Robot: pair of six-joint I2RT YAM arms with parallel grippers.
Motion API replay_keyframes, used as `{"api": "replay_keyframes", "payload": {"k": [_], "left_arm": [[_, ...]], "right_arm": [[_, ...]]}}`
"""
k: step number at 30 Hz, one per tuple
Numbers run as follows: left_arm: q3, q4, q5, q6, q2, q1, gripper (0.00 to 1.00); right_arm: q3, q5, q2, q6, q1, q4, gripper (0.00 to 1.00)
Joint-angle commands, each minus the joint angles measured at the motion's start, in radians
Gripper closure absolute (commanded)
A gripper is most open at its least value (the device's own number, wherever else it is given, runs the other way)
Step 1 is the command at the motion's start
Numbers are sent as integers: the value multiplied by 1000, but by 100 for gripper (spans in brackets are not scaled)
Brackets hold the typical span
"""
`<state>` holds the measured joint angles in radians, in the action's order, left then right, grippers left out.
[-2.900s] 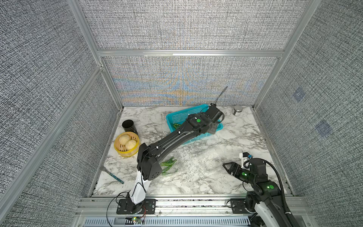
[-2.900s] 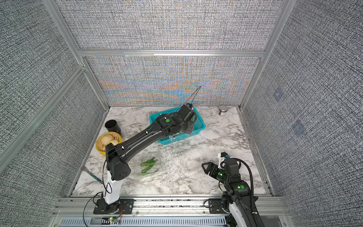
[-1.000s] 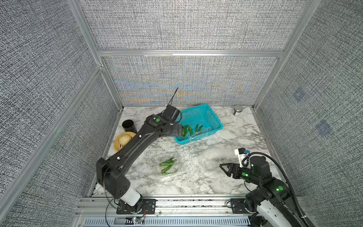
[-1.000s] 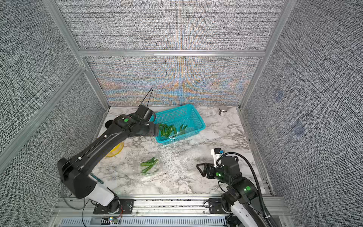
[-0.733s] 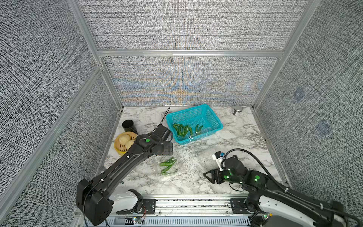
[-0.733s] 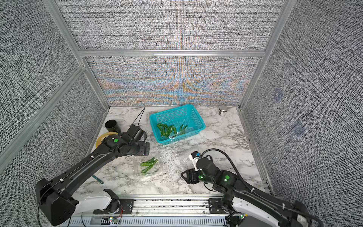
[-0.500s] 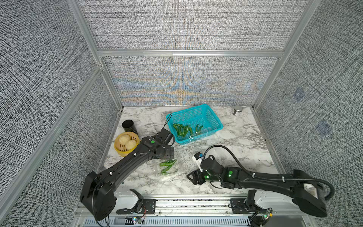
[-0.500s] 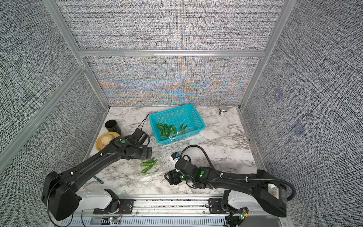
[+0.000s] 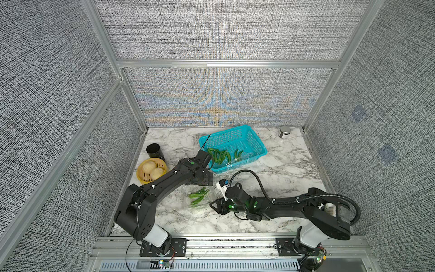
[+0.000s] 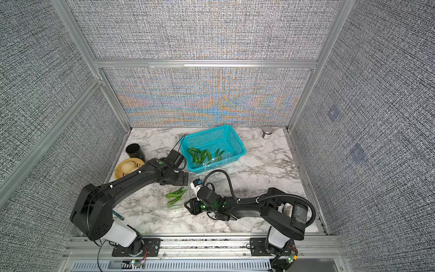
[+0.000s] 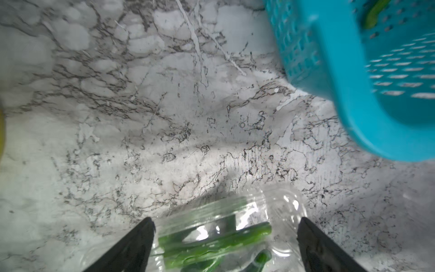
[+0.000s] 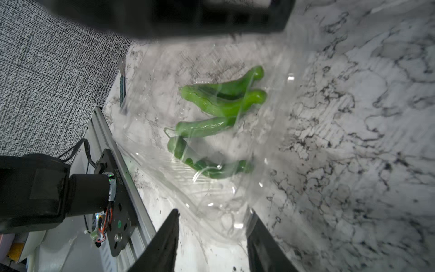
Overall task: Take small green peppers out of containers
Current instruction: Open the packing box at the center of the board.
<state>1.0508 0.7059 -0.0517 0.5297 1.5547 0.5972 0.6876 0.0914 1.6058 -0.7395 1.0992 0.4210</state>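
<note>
I find the left hand [image 11: 223, 226] with fingers wide apart, poised over the clear container [image 12: 235, 200], which lies on the worktop [image 9: 282, 169] with small green peppers [image 12: 211, 106] inside. The right hand [image 12: 214, 216] has its fingers apart astride the container's edge; I cannot tell whether they touch it. Further peppers [image 9: 220, 155] lie in the teal basket [image 9: 235, 139].

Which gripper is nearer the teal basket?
Left. The left gripper hangs just off the near corner of the teal basket, over the clear container of peppers; the right gripper is farther toward the front, at that container's other side.
</note>
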Motion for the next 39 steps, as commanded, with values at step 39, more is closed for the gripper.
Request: {"api": "replay_keyframes", "payload": {"k": [39], "left_arm": [[-276, 11, -6, 248, -262, 19, 15]], "right_arm": [[-264, -143, -9, -264, 55, 475, 33]]}}
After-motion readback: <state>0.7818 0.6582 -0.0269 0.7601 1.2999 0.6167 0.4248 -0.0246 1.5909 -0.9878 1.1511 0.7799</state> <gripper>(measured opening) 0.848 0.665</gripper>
